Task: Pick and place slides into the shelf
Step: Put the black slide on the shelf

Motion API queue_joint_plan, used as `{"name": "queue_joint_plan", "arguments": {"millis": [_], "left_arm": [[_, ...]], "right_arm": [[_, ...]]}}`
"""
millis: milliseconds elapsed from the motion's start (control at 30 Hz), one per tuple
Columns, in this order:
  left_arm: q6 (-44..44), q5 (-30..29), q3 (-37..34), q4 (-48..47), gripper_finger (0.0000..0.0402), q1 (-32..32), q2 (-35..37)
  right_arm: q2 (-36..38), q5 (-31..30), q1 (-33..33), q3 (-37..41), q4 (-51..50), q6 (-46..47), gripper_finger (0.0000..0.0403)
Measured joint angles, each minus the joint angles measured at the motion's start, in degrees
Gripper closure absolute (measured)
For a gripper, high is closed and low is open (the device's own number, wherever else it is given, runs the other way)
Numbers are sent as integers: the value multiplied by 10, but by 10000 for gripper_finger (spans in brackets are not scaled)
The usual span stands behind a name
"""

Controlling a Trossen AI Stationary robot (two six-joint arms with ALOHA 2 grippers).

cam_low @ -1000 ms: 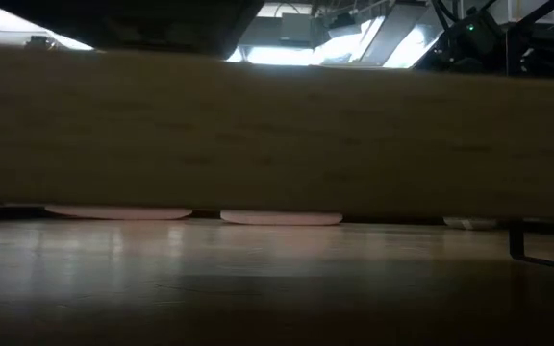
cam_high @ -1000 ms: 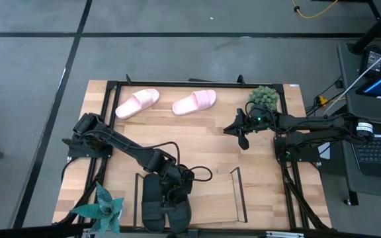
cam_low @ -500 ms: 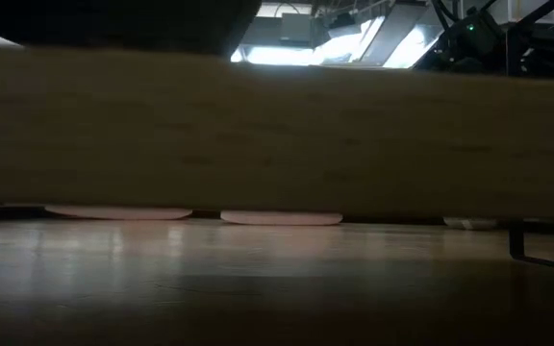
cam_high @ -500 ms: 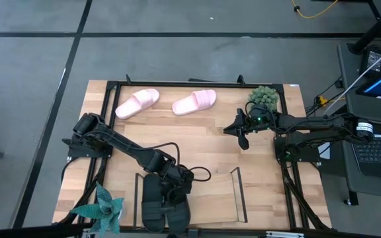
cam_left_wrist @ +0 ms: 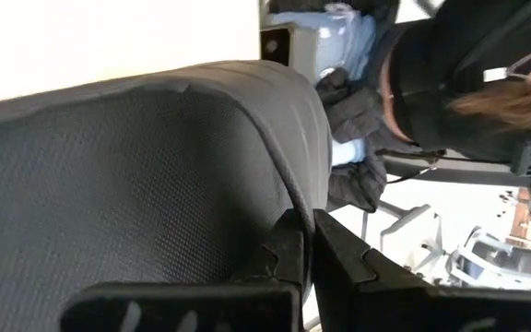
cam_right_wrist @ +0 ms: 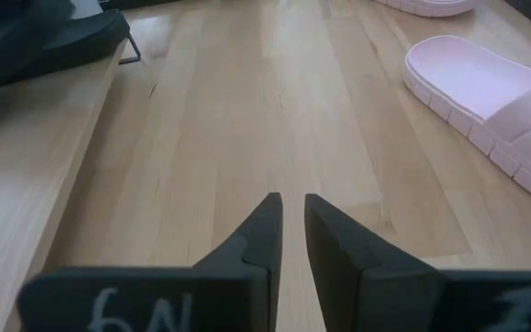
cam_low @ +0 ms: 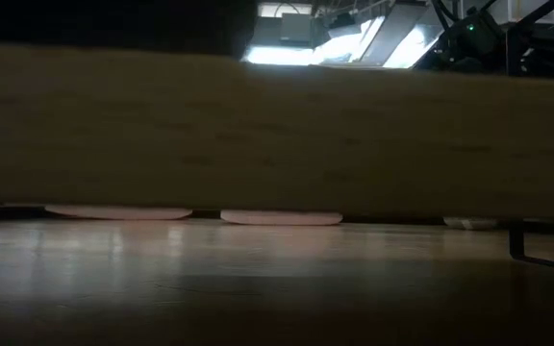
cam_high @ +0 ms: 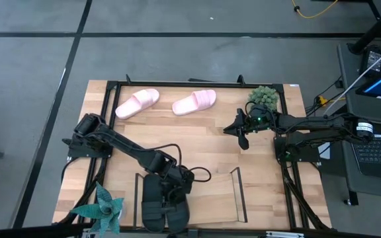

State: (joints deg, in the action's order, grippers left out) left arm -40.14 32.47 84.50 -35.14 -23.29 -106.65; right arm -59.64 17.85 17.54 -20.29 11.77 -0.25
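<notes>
In the low view, the dark mass (cam_low: 104, 19) along the upper edge has spread across the upper left corner; a second ago a bright wedge of room light showed there, above the blurred pale wooden band (cam_low: 277, 135); half a second ago only a thin sliver of it was left; now it is covered entirely. The mass's slanted right edge has also crept a little toward the lit ceiling fixtures (cam_low: 325, 34). What the mass is cannot be told. In the high view, the left arm (cam_high: 121, 145) shows at most a faint shift over the shelf (cam_high: 223, 198).
</notes>
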Motion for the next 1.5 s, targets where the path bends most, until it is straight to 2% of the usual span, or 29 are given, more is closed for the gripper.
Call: {"name": "queue_joint_plan", "arguments": {"millis": [467,900,1133,1500], "left_arm": [[4,11,-1,2,401,2,-11],[-13,22,-35,1,400,17,-14],[-14,22,-35,0,371,17,-14],[-13,-50,-34,-37,347,16,-13]], "right_arm": [[0,0,-12,0,0,0,350],[0,0,-25,0,0,0,350],[0,0,-25,0,0,0,350],[0,0,-25,0,0,0,350]]}}
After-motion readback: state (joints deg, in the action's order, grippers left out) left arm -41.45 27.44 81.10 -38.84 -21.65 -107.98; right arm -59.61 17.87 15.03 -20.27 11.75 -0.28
